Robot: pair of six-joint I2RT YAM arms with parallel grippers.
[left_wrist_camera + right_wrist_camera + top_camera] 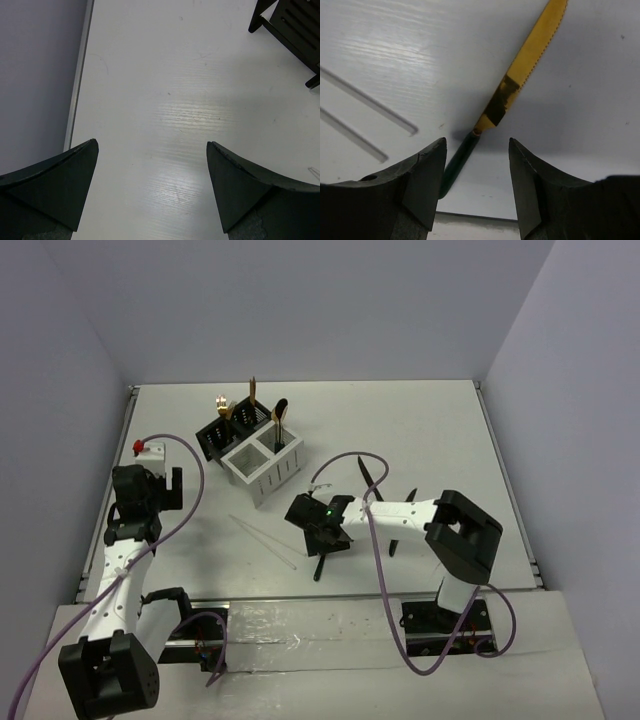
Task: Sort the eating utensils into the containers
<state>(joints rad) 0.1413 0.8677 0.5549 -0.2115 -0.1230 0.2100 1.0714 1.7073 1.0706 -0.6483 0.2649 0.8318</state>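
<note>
Right wrist: right pincer [477, 147], spread apart, straddles gold-bladed, green-handled knife [530, 55].

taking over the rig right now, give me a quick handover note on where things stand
Left gripper: open, empty, over bare table near the black box.
Right gripper: open, fingers either side of the green handle of a gold knife lying on the table; not gripped yet.
Done: gold-headed utensils stand in the black box; a black spoon stands, it seems, in the white box.
Left: the knife, two white chopsticks beside it, and black utensils lying by the right arm.
</note>
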